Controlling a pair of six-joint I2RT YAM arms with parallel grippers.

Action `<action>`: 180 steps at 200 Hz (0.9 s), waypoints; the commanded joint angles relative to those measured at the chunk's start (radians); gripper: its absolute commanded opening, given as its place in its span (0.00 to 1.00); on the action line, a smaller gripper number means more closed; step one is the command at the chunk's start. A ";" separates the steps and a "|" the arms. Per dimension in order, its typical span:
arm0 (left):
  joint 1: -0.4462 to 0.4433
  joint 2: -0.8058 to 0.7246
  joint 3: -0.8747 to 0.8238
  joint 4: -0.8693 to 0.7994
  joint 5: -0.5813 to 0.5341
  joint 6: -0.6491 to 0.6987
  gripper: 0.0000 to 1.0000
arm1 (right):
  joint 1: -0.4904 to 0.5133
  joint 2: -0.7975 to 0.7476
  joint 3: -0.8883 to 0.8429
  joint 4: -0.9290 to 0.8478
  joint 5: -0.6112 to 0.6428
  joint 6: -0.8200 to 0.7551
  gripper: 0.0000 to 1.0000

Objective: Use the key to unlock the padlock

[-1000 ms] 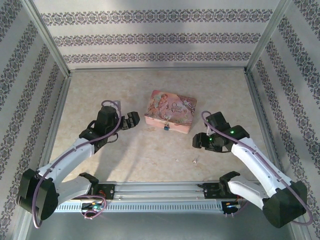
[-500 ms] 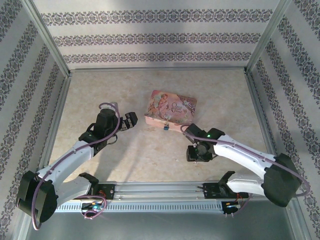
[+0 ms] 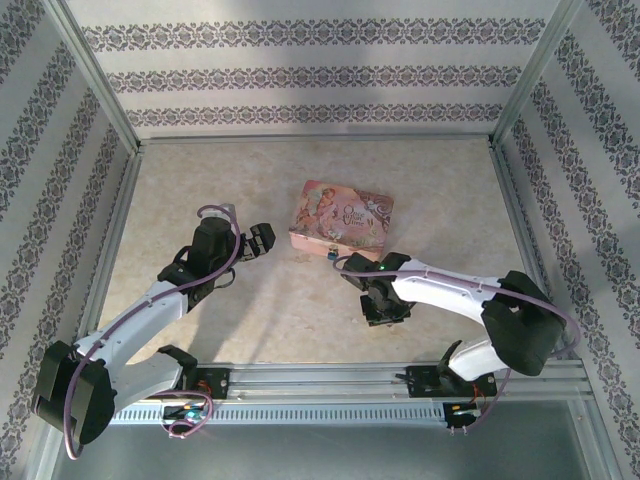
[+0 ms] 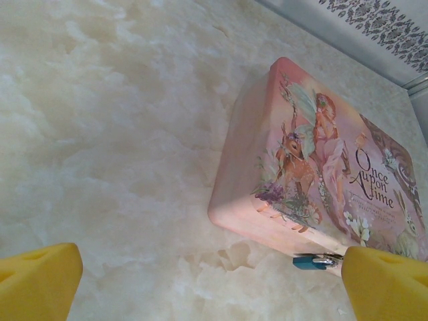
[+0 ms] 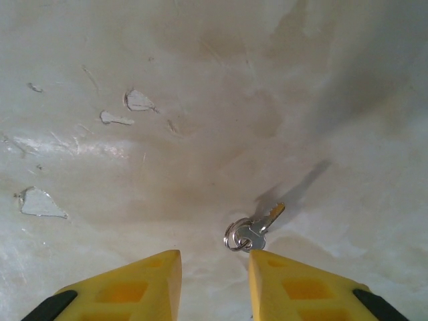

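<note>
Shows, from above, padlock [image 3: 330, 256] on near side of box [image 3: 340, 224], right gripper [image 3: 385, 305] nearer still. Resolves, from right wrist, key [image 5: 257, 229] lying flat just beyond narrowly parted, empty jaws. Shows left gripper [image 4: 210, 281] wide open, left of box.

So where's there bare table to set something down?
Free: the far strip of table between back wall and pink box, and right of the box. Crowded: in front of the box, with padlock, key and right arm.
</note>
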 commanded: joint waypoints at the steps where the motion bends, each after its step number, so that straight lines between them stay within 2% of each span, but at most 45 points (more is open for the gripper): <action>1: 0.003 -0.002 0.021 0.001 -0.024 -0.006 0.99 | 0.013 0.019 0.016 -0.018 0.030 0.005 0.31; 180: 0.003 0.027 0.043 -0.004 -0.018 0.001 0.99 | 0.015 0.130 -0.007 -0.001 0.033 0.018 0.29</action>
